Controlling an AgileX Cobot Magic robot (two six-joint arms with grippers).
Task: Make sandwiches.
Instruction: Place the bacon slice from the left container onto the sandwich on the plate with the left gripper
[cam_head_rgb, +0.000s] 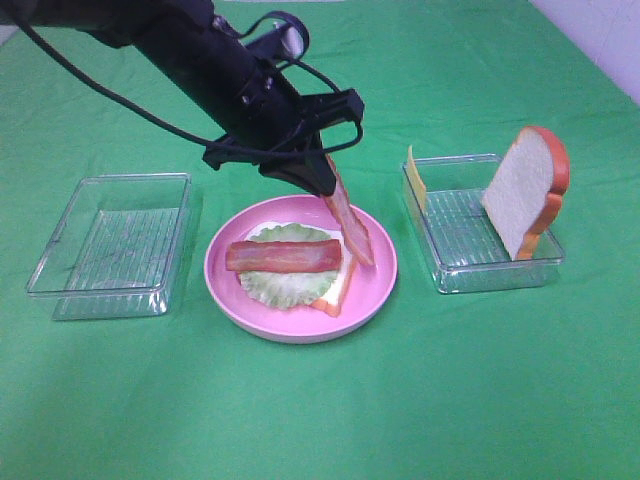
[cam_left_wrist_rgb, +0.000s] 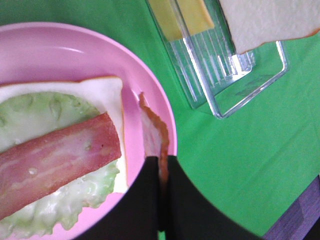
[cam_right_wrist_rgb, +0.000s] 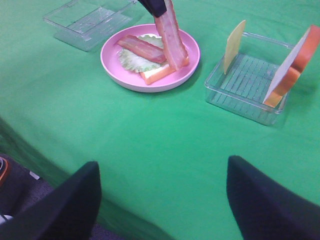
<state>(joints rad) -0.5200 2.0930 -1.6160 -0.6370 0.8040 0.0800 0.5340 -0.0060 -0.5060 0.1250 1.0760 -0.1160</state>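
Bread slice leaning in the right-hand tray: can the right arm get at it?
Probably yes. The right gripper is open and empty, nothing stands between it and the bread slice in its tray, and the left gripper holds bacon over the plate.

You have the plate (cam_head_rgb: 378, 288) in the middle of the bench (cam_head_rgb: 400, 410), between the left tray (cam_head_rgb: 110, 245) and the right tray (cam_head_rgb: 480, 272). On the plate lies the lower bread slice (cam_head_rgb: 337, 290), the lettuce leaf (cam_head_rgb: 285, 288) on it, the flat bacon strip (cam_head_rgb: 283, 256) on top. The hanging bacon strip (cam_head_rgb: 350, 225), pinched in the left tool (cam_head_rgb: 324, 184), slants over the plate's right side. In the right tray, the cheese slice (cam_head_rgb: 416, 180) leans at the left end, the upright bread slice (cam_head_rgb: 520, 195) at the right.
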